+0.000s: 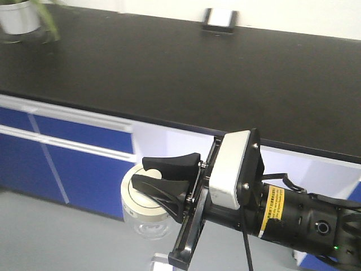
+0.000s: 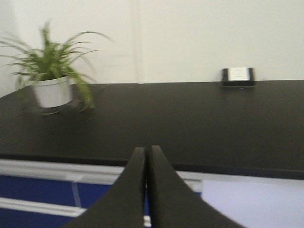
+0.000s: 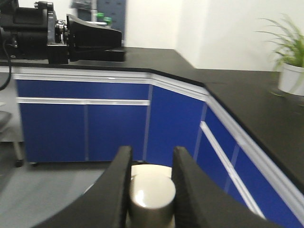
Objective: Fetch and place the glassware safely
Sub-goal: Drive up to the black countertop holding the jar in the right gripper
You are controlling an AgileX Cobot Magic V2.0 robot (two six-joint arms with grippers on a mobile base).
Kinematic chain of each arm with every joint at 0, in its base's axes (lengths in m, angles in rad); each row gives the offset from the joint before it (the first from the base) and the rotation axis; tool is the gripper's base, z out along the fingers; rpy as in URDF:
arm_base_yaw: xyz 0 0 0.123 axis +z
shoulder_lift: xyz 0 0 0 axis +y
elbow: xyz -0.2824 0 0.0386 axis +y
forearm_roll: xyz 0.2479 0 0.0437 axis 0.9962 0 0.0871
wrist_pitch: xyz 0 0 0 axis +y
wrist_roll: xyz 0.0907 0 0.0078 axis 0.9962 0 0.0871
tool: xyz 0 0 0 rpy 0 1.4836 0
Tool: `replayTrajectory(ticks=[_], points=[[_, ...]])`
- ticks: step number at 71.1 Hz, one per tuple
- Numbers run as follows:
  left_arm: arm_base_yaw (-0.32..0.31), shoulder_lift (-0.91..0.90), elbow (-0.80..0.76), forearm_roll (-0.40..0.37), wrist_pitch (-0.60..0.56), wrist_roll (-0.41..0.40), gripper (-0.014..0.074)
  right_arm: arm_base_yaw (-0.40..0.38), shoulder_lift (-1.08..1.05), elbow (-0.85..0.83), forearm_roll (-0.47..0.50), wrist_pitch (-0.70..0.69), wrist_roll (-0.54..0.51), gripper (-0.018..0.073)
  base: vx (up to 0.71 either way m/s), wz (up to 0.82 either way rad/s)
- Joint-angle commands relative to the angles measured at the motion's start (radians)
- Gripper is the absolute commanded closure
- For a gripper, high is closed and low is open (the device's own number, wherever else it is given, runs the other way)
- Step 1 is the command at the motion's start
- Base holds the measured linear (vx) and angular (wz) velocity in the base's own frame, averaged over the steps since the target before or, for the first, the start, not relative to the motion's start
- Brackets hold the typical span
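Note:
The glassware (image 1: pixel 145 219) is a small clear jar with a cream-white lid (image 1: pixel 137 199), hanging in the air in front of the blue cabinets, below the counter's edge. My right gripper (image 1: pixel 151 174) reaches in from the lower right and is shut on the lid's round knob (image 3: pixel 152 194); in the right wrist view the right gripper (image 3: pixel 152 154) has a black finger on each side of that knob. My left gripper (image 2: pixel 145 151) is shut with nothing between its fingers and faces the black countertop (image 2: pixel 190 123). The left arm (image 3: pixel 57 33) shows over the counter in the right wrist view.
The long black countertop (image 1: pixel 169 73) runs over blue cabinet doors (image 1: pixel 84 164). A potted plant in a white pot (image 1: pixel 20 17) stands at its far left. A small black-and-white device (image 1: pixel 220 21) sits against the back wall. Grey floor (image 1: pixel 56 237) lies below.

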Motion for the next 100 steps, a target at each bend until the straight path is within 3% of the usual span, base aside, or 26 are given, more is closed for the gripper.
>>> replayTrajectory(ticks=[1,44,100], points=[[-0.006,0.001,-0.025,-0.006,-0.07,-0.003,0.0603,-0.004,-0.033,-0.03,0.037,-0.085,-0.002,0.0563,0.17,-0.64],[-0.006,0.001,-0.025,-0.006,-0.07,-0.003,0.0603,-0.004,-0.033,-0.03,0.037,-0.085,-0.002,0.0563,0.15,-0.41],[-0.006,0.001,-0.025,-0.006,-0.07,-0.003,0.0603,-0.004,-0.033,-0.03,0.037,-0.085,-0.002,0.0563,0.17,-0.02]])
